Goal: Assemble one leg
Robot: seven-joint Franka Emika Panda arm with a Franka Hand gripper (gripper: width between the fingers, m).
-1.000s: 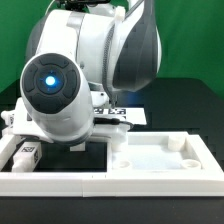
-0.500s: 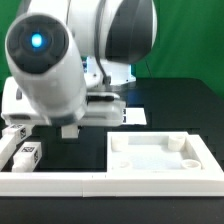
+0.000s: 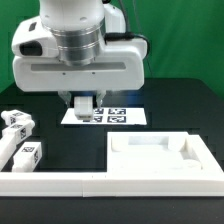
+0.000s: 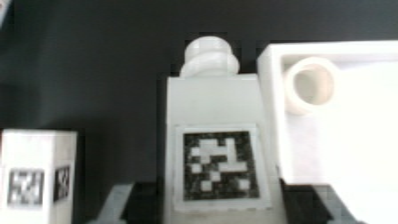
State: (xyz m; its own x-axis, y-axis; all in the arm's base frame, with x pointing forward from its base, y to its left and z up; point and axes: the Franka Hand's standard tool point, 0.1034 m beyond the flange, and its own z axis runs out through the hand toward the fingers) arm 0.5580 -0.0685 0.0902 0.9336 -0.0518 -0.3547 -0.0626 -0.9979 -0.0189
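Black bench point(image 3: 180, 100) cloth, matte, fills the scene. The bulky white arm point(image 3: 75, 60) occupies twelve o'clock in the exterior view. A flat square panel point(image 3: 160, 170) of white moulded plastic lies at four o'clock, with a round recessed hole point(image 4: 317, 82) in its corner. The marker board point(image 3: 135, 118) lies near the centre. The leg point(image 4: 217, 120) sits in the jaws, which appear clamped on its lower sides, just off centre toward eleven o'clock by the board. It is a stiff, smooth, probably light post with a square tag point(image 4: 222, 165) and a rounded peg point(image 4: 210, 55) on its tip. Gripping the flat sides, clear of the peg, looks best. Spare legs point(image 3: 22, 152) rest at eight o'clock.
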